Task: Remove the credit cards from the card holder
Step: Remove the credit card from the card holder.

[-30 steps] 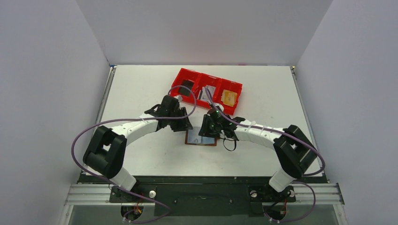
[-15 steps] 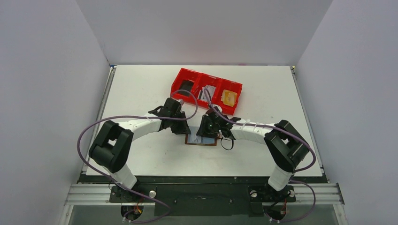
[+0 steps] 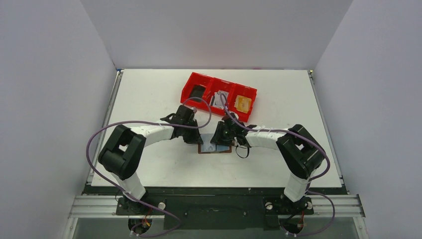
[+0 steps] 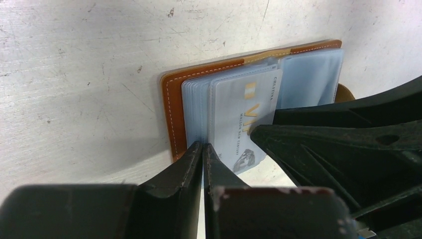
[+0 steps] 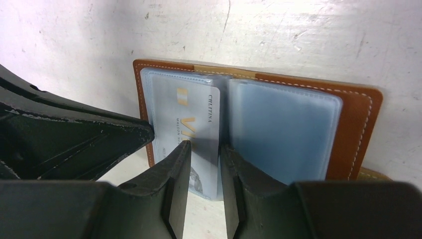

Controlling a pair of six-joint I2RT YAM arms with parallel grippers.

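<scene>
So the card holder (image 5: 359, 124) lies open flat on the table (image 4: 74, 74), right in front of both tools. The right tool (image 5: 205, 154) has its fingers a narrow gap apart over the light blue card (image 5: 181, 112), which lies in its sleeve inside the holder. The left tool (image 4: 202, 149) is pinched together at the left edge of the sleeves. Can't tell if a sleeve's caught in it.

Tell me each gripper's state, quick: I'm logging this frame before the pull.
Left gripper: closed, pinching the clear card sleeves at their left edge.
Right gripper: slightly open, fingers straddling the VIP card, not clamped.
</scene>
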